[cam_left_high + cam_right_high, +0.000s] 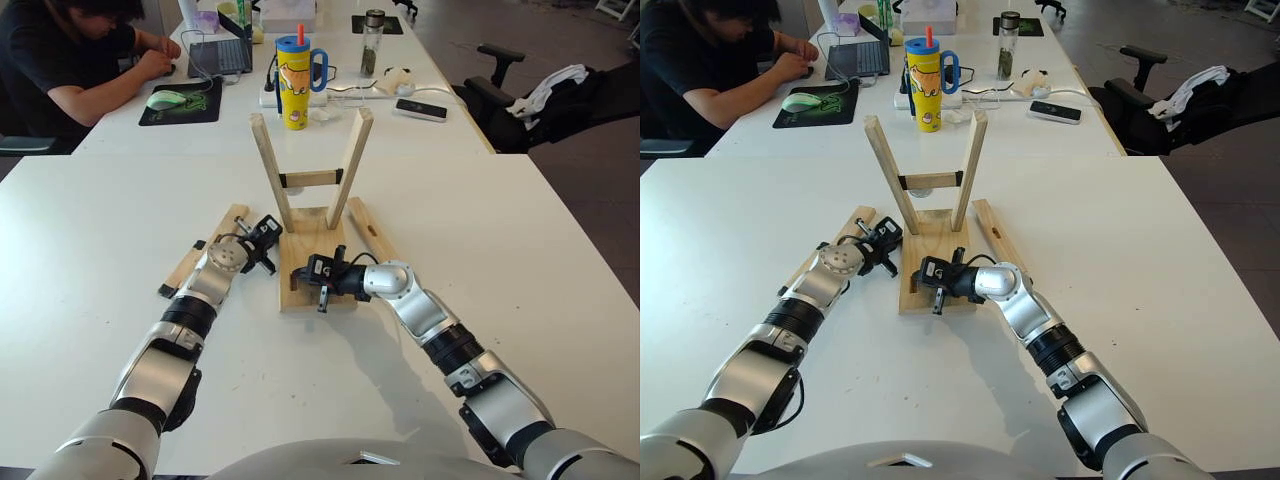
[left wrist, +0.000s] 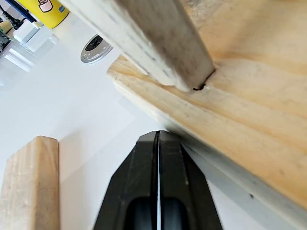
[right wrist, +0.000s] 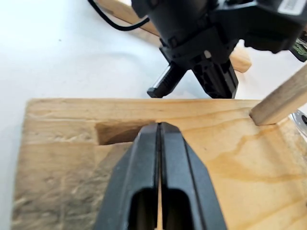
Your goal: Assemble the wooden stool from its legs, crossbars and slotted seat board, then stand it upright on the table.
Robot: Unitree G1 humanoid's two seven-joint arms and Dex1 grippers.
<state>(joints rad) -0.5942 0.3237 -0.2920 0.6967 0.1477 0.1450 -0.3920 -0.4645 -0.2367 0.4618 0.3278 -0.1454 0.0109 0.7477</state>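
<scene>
White table (image 1: 100, 220): seat board (image 1: 312, 245) under R fingers (image 3: 144, 163), beside L fingers (image 2: 141, 177).

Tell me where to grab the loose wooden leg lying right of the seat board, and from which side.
Take the loose leg near mid-length, straight down from above, fingers across its narrow width. It lies flat on the table, so only its long sides are free. Its far end sits close to the seat board, leaving less room there. The right gripper looks nearest.
</scene>
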